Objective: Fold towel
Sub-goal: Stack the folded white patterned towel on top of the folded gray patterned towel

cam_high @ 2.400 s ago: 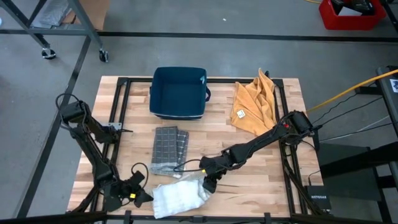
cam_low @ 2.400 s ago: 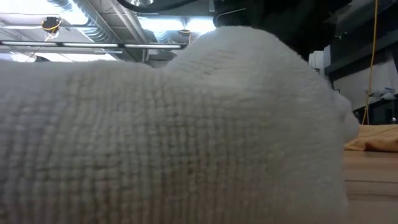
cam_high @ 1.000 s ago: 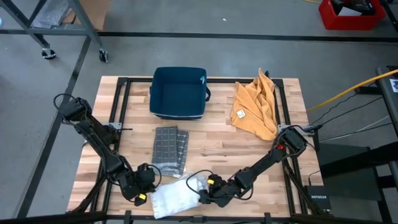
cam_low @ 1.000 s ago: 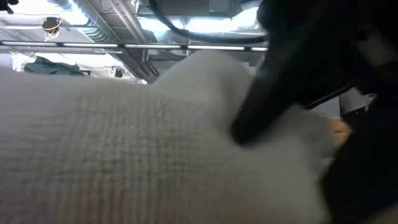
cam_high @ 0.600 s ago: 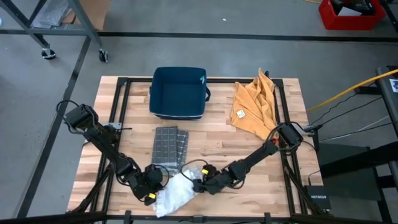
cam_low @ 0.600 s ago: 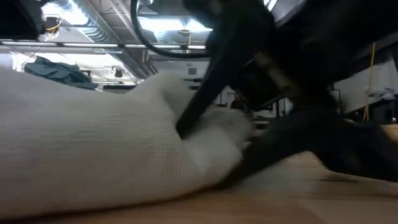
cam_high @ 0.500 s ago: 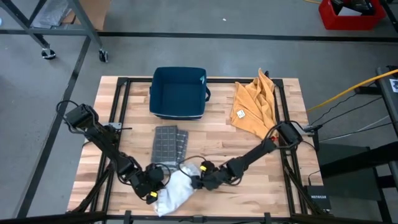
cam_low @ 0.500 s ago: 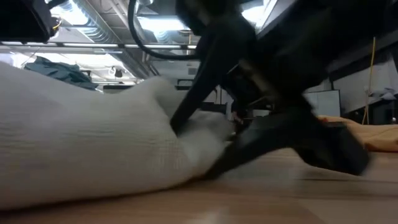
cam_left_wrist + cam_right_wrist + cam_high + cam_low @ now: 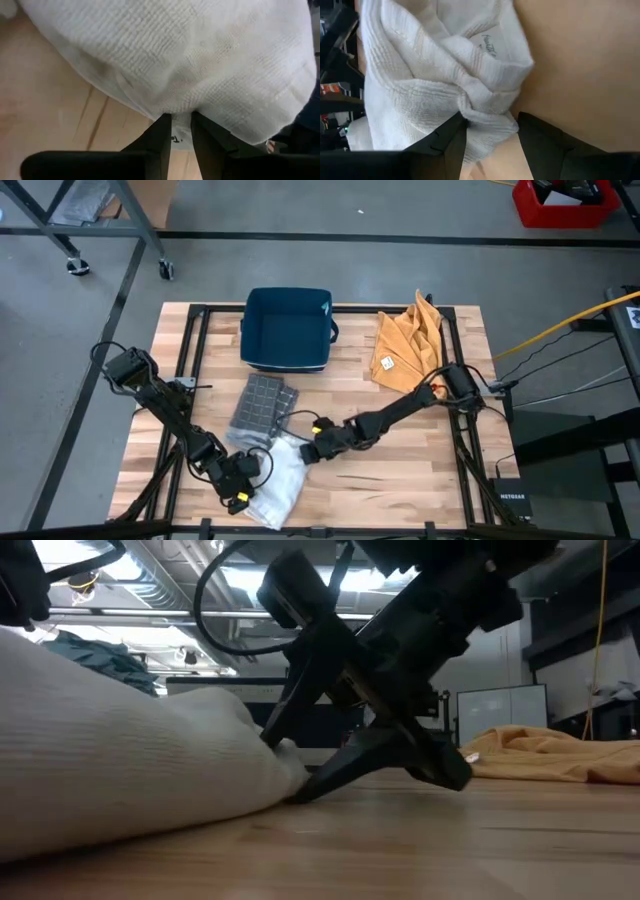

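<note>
- You are looking at the white towel (image 9: 272,480) lying bunched in the lower centre of the high view, on the wooden table (image 9: 420,470) near its front edge.
- You are seeing the left gripper (image 9: 243,482) sitting at the towel's left edge in the high view; the left wrist view is showing its two dark fingers (image 9: 160,137) pinching a fold of the white towel (image 9: 200,60) between them, with only a narrow gap.
- You are seeing the right gripper (image 9: 308,450) sitting at the towel's upper right corner in the high view, its arm reaching in from the right side of the frame.
- The right wrist view is showing that gripper's fingers (image 9: 455,142) standing fairly wide and clamping a thick gathered wad of the towel (image 9: 445,75), a printed label showing on the cloth.
- In the low view, you are seeing the white towel (image 9: 110,770) filling the left half of the frame and resting on the boards, with the right gripper (image 9: 300,775) biting its tip at centre.
- A folded grey waffle cloth (image 9: 255,408) is lying just above the towel in the high view, tilted.
- A dark blue bin (image 9: 287,328) is standing at upper centre, and a crumpled orange cloth (image 9: 410,350) is lying at upper right.
</note>
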Available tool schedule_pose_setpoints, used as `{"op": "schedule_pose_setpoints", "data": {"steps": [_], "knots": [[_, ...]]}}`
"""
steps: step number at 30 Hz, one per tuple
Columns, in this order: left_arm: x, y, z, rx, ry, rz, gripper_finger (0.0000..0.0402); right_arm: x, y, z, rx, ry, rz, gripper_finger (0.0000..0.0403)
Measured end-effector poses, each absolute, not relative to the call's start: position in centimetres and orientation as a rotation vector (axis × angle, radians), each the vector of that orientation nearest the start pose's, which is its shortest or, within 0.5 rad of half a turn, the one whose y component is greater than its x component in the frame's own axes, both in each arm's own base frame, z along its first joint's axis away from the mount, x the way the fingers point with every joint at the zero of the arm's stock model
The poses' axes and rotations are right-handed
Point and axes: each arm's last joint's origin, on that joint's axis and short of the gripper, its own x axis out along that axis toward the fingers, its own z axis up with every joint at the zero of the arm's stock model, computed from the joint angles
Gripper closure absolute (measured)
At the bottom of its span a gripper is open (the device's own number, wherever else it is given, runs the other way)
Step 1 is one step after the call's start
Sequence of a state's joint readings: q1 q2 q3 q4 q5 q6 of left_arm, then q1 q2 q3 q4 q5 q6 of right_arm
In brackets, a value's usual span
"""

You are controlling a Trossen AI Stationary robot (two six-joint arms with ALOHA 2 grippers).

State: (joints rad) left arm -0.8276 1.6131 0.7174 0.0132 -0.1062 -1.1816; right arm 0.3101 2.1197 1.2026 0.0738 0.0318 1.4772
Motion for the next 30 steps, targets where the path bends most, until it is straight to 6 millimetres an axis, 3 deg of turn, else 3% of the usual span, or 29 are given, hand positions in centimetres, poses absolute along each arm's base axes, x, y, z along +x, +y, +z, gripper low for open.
{"op": "schedule_pose_setpoints", "data": {"steps": [5,15,19,30], "knots": [[19.7,-20.9,14.8,-0.698,1.017,-0.056,0.0335,40.3,11.5,10.0,1.197,0.841,-0.356,0.0221],[16.7,-19.0,18.2,-0.648,0.953,0.084,0.0335,39.5,11.0,12.9,1.058,0.816,-0.352,0.0221],[16.1,-19.2,18.2,-0.682,0.979,0.105,0.0332,39.1,12.3,14.1,1.073,0.83,-0.268,0.0221],[16.2,-19.0,18.0,-0.729,1.14,0.045,0.0329,38.5,14.7,14.5,1.157,0.926,-0.142,0.0221]]}}
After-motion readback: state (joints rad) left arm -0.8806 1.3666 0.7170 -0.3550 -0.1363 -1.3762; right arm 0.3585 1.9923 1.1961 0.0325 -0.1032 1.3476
